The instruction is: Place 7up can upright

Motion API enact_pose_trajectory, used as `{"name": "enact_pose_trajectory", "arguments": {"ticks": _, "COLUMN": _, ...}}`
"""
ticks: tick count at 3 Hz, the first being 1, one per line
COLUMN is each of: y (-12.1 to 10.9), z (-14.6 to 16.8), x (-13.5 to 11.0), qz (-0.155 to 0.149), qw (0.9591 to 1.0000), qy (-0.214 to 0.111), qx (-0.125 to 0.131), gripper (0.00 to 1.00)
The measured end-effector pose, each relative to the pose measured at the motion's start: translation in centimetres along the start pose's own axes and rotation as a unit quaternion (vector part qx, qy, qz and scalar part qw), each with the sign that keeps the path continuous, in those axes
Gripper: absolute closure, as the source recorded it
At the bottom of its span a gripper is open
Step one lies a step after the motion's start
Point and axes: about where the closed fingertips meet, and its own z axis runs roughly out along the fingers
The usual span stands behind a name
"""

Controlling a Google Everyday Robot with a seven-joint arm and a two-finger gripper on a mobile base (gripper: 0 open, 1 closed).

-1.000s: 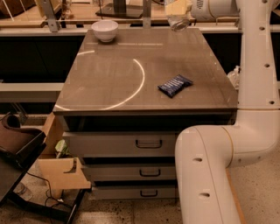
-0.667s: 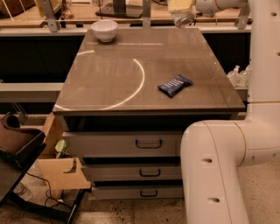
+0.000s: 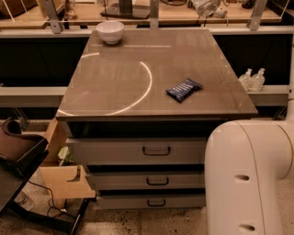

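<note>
— Where is the can sitting?

— I'm seeing the small silvery aluminium 7up can [image 3: 204, 5] only as a glint at the top edge, beyond the far right corner of the grey tabletop [image 3: 193, 55], beside the robot's gripper [image 3: 213, 9]. Whether that claw is clenching it, I cannot tell.

— How is it going to handle?

— I'm judging it light, thin-walled and slippery, so I'm favouring a gentle hold across mid-body.

— Anything changing?

— A second ago the gripper was hanging lower and plainer. It has been lifting almost out of view.
</note>
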Motion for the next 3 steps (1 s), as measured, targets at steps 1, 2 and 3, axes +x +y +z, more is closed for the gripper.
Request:
{"name": "enact_pose_trajectory", "arguments": {"ticks": 1, "y": 0.4, "z": -3.0, "x": -1.4, "qz": 0.042, "qw": 0.9990, "qy": -0.018, "qx": 0.000, "gripper": 1.00}}
{"name": "enact_pose_trajectory", "arguments": {"ticks": 2, "y": 0.7, "z": -5.0, "x": -3.4, "qz": 0.113, "qw": 0.9914, "qy": -0.061, "qx": -0.023, "gripper": 1.00}}
{"name": "enact_pose_trajectory", "arguments": {"ticks": 3, "y": 1.7, "z": -6.2, "x": -5.6, "qz": 0.175, "qw": 0.9789, "qy": -0.097, "qx": -0.043, "gripper": 1.00}}
